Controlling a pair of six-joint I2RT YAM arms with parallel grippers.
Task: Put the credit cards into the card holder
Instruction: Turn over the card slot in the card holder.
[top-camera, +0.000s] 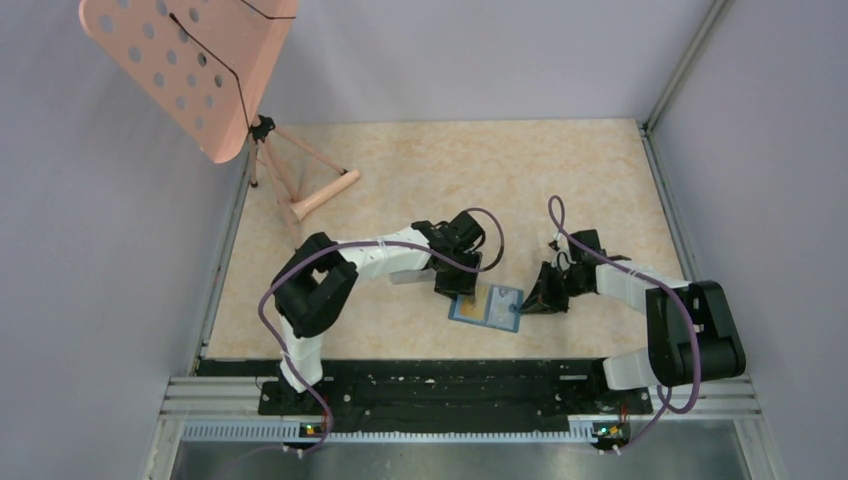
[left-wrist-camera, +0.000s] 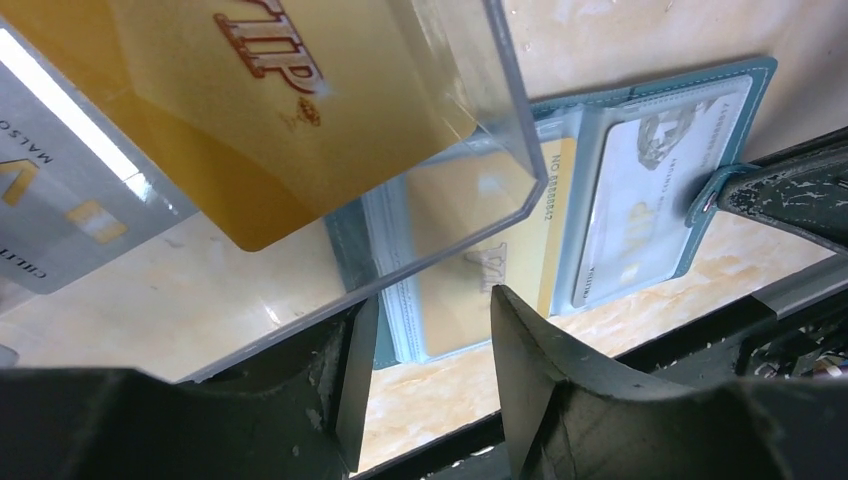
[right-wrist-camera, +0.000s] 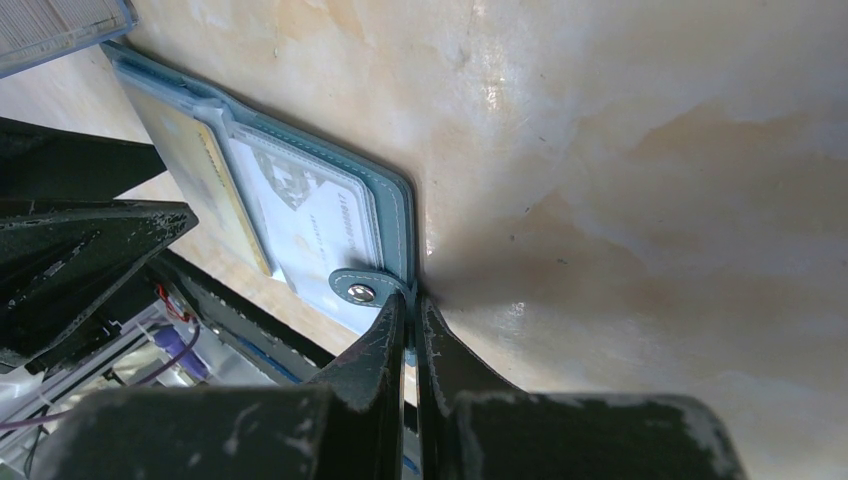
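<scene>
Currently: card holder (top-camera: 487, 306) open flat on table (top-camera: 560, 180), two pockets filled. Light, floppy, slides easily. Right gripper (right-wrist-camera: 410, 300) pinches its tab-side edge. Left gripper (left-wrist-camera: 425, 305) spread, empty, above. Loose credit cards (left-wrist-camera: 300, 120) in clear box (left-wrist-camera: 500, 100) look thin, stiff and slick; I'd grip by edges.

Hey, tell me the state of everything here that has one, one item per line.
card holder: open flat, pockets up
snap tab: unfastened
pocketed gold card: tucked in a holder pocket
whitish card: tucked in the neighbouring pocket
loose gold card: in the clear box
grey card: beside it, not in the holder
left end effector: open, empty
right end effector: shut on the card holder's edge by the tab
</scene>
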